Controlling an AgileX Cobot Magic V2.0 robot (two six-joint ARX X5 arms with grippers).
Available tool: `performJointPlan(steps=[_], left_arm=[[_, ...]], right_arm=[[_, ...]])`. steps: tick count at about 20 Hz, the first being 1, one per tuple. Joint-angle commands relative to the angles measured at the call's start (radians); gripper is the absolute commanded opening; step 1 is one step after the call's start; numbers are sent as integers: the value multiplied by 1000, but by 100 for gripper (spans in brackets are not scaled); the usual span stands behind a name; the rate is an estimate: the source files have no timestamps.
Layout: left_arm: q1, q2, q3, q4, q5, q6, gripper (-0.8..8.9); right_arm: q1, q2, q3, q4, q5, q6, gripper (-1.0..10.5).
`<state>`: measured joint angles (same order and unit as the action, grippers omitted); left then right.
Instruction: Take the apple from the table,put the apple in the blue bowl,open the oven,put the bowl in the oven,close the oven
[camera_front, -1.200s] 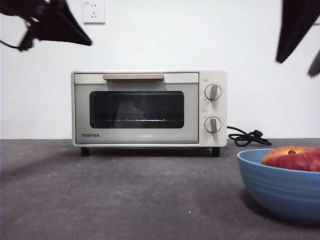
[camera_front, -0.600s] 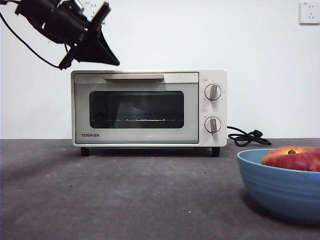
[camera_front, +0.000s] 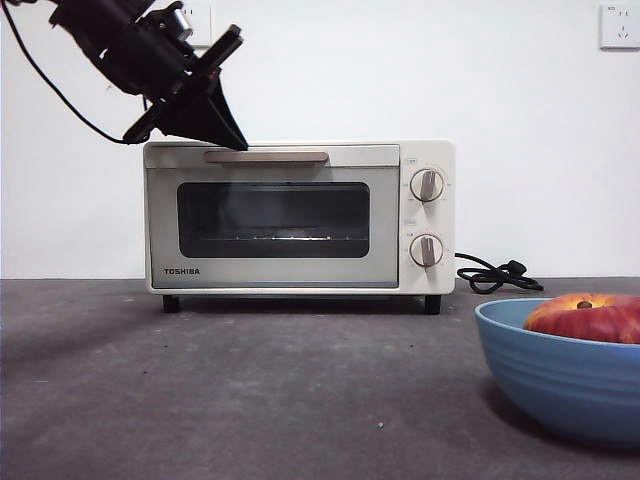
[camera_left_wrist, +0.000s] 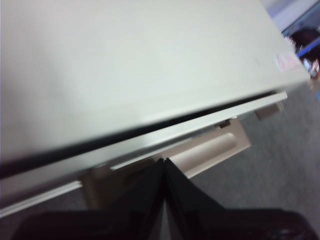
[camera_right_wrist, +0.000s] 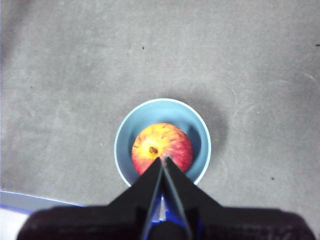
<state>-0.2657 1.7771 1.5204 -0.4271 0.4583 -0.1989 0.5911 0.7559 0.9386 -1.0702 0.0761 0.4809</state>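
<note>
The cream oven (camera_front: 300, 215) stands at the back of the table (camera_front: 250, 390). My left gripper (camera_front: 235, 143) reaches in from the upper left, shut, with its tip at the door's top edge beside the left end of the beige handle (camera_front: 266, 156). In the left wrist view the shut left gripper (camera_left_wrist: 163, 161) points at the handle (camera_left_wrist: 215, 147), and a dark gap runs between the oven top (camera_left_wrist: 125, 60) and the door. The apple (camera_front: 585, 317) lies in the blue bowl (camera_front: 550, 375) at the near right. My right gripper (camera_right_wrist: 163, 159) hangs shut high over the apple (camera_right_wrist: 161, 147) and bowl (camera_right_wrist: 200, 130).
A black power cord (camera_front: 495, 275) lies coiled on the table right of the oven. Two round knobs (camera_front: 427, 184) sit on the oven's right side. A wall socket (camera_front: 618, 25) is at the upper right.
The left gripper came down and rightward from the top left corner to the door's top edge by the handle. The right arm rose out of the front view. The door looks slightly cracked open.
</note>
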Motion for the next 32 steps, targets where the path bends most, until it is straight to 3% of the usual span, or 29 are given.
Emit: performJointPlan(steps=[1, 3, 7, 16, 27, 32], left_arm=[[-34, 37, -31, -116, -94, 89, -6], [-46, 35, -36, -153, -135, 102, -6], [-44, 3, -55, -184, -120, 105, -6], [-32, -180, -403, 54, -85, 32, -6], [-84, -180, -483, 102, -95, 30, -6], [-116, -182, -583, 239, -101, -26, -6]], right_arm=[[3, -2, 1, -8, 19, 14, -7], [3, -2, 1, -8, 22, 15, -7], [3, -2, 1, -21, 22, 18, -7], [3, -2, 1, -23, 21, 18, -7], [3, 2, -1, -32, 70, 17, 0], [3, 13, -2, -34, 55, 17, -1]])
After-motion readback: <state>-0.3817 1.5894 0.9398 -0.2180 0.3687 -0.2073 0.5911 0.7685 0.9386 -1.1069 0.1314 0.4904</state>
